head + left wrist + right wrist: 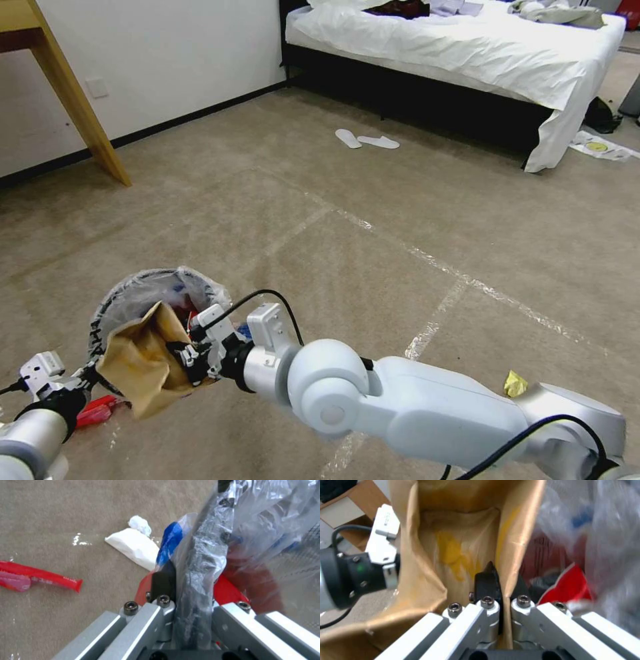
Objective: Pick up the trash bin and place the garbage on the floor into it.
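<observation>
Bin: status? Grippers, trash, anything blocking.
Left gripper shut on bin rim. Right gripper shut on brown paper bag, at the bin mouth. Red wrapper, white wads, yellow scrap on carpet. Nothing blocking.

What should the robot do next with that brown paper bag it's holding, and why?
Probably let go. The right hand is shut on the brown paper bag at the mouth of the trash bin, which the left hand grips by the rim, so opening should drop it inside.

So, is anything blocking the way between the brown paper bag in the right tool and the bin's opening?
Nothing visible. The right tool holds the crumpled brown paper bag at the rim of the bag-lined round trash bin, gripped by the left tool.
</observation>
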### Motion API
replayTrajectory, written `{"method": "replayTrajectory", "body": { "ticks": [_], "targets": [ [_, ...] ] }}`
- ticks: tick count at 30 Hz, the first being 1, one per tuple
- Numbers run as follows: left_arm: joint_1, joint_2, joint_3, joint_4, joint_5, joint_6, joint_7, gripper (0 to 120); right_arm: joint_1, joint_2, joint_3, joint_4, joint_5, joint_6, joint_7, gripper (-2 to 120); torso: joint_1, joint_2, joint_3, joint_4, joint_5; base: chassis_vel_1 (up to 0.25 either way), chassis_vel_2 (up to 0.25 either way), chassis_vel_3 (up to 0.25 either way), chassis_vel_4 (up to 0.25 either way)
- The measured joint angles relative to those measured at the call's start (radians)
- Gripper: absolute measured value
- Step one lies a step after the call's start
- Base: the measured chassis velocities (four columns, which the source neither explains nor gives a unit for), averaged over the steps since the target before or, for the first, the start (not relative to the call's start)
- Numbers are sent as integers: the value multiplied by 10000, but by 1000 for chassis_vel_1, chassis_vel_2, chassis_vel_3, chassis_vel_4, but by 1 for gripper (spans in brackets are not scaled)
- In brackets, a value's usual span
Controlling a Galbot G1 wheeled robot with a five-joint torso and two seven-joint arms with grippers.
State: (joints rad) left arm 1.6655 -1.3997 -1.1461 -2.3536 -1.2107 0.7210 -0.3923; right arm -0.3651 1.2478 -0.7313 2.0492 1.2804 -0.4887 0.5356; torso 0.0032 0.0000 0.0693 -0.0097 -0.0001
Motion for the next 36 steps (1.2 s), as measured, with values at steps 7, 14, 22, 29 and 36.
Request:
{"method": "replayTrajectory", "body": {
  "ticks": [7, 14, 22, 29, 36],
  "targets": [
    [7, 84, -32, -18, -51, 0, 3, 0, 192, 372, -53, -543, -165, 100, -38, 0, 0, 0, 0, 1, 1, 0, 0, 0, 0],
    [-62, 27, 61, 74, -26, 0, 16, 0, 298, 437, 73, -600, -103, 89, -41, 0, 0, 0, 0, 0, 0, 0, 0, 0, 0],
    [-63, 41, 37, 154, -7, -3, 45, 0, 486, 541, 197, -852, 26, -1, -47, 0, -1, 0, 0, 0, 1, 0, 0, 0, 0],
    [-39, -51, 71, 110, -1, -5, 57, 0, 503, 683, 157, -1318, -163, 15, -102, 0, 0, 0, 0, 0, 1, 0, 0, 0, 0],
    [-54, -93, 91, 87, 24, -10, 62, 0, 430, 638, 102, -1595, -370, 59, -204, 0, 0, 0, 0, 0, 1, 0, 0, 0, 0]
  ]
}}
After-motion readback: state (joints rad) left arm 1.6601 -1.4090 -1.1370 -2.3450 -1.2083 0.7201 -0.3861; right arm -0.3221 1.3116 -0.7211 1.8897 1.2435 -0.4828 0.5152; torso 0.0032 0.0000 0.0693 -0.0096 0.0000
